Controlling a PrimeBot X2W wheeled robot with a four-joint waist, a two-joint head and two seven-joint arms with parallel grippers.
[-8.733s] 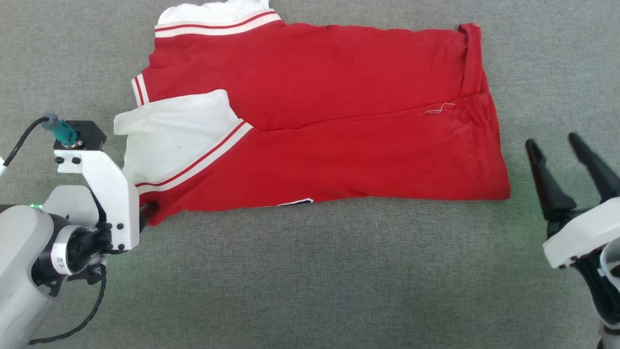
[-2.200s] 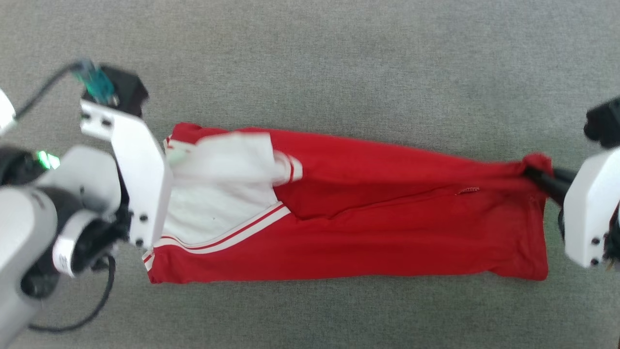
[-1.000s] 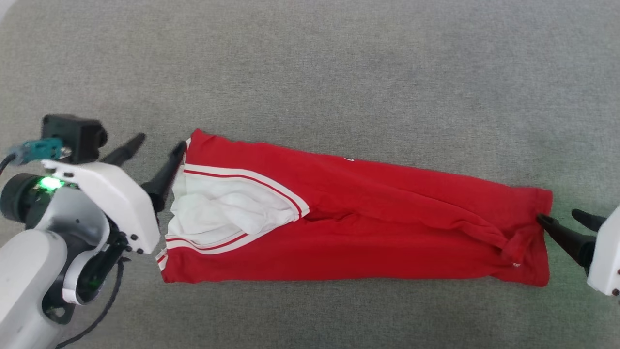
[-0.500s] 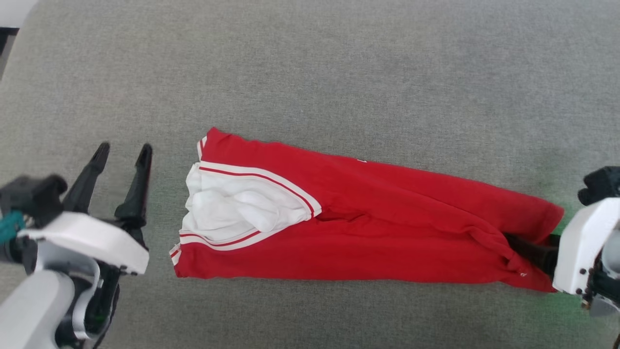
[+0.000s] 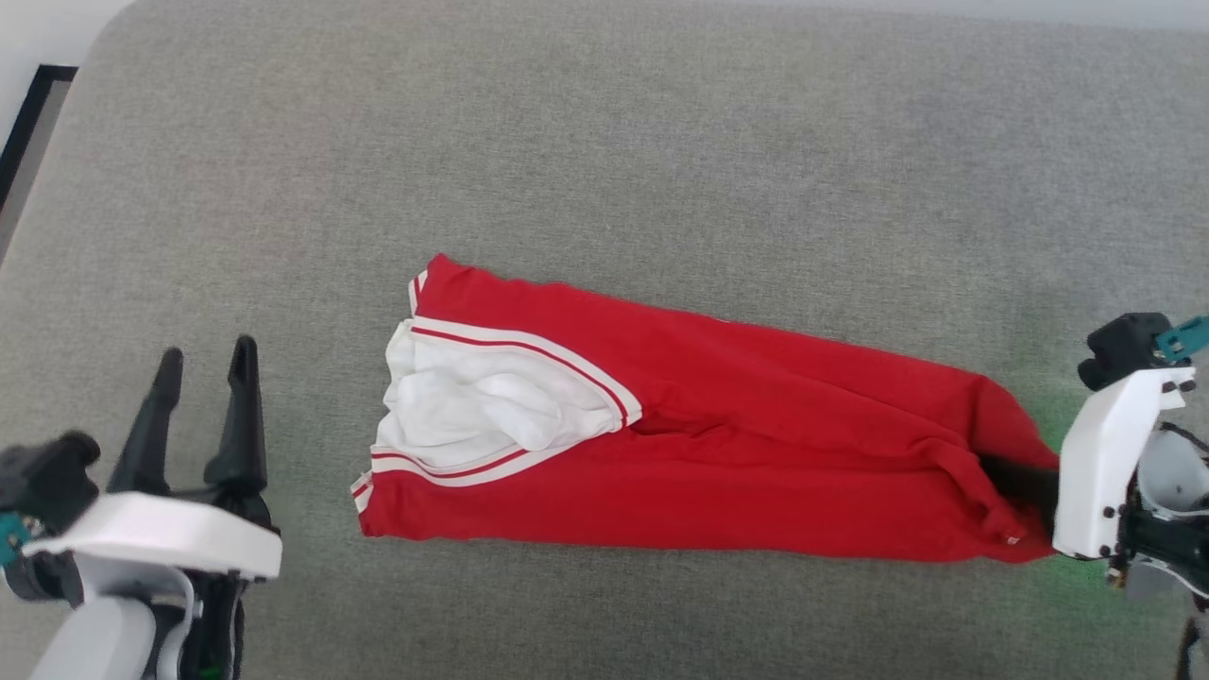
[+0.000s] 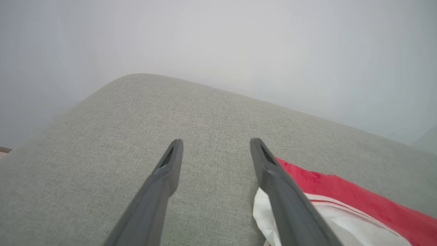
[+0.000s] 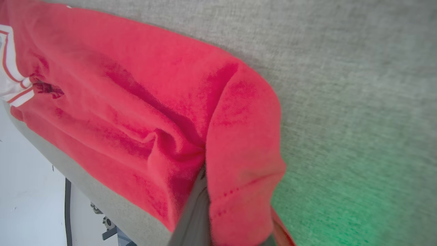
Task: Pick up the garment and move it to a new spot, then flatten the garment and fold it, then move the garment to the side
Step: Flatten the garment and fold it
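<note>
A wide grey woven surface (image 5: 604, 142) with a rounded corner carries everything in the scene. On it lies the garment (image 5: 756, 453), a red jersey folded into a long narrow band that runs slightly slantwise across the middle of the surface. At the garment's left end a crumpled white sleeve (image 5: 472, 416) lies on top of the red cloth, edged by red-and-white striped trim (image 5: 529, 345). The red body shows long creases running toward its right end.

At the garment's right end, the right end effector (image 5: 1015, 477) is closed on the cloth: its dark fingers go into the bunched hem, and in the right wrist view the red fabric (image 7: 136, 102) wraps over one grey finger (image 7: 194, 212), rising in a fold around it.

Left of the garment, apart from its sleeve end, the left end effector (image 5: 208, 348) hangs with its two dark fingers spread wide and nothing between them. In the left wrist view those fingers (image 6: 164, 181) point over bare grey surface, with the garment's white and red corner (image 6: 358, 205) just beside the right-hand finger.
</note>
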